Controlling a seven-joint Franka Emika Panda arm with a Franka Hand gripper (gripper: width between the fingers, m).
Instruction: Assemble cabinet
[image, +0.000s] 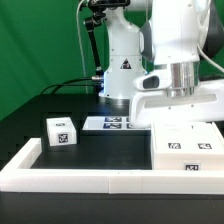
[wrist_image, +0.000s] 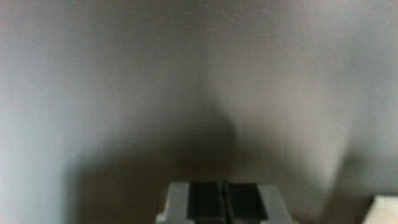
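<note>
The cabinet shell (image: 187, 148) is a large white box with tag markers on its front, standing at the exterior view's right. A small white drawer block (image: 61, 131) with a tag stands apart at the left. My gripper (image: 178, 112) hangs low just behind and above the shell's top, and the shell hides its fingertips. In the wrist view the gripper (wrist_image: 217, 203) has its two dark pads pressed together with nothing between them. A blurred pale surface fills the rest of that view, very close.
The marker board (image: 112, 123) lies flat at the back middle on the black table. A long low white border rail (image: 80, 175) runs along the front and up the left side. The robot base (image: 122, 65) stands behind the board.
</note>
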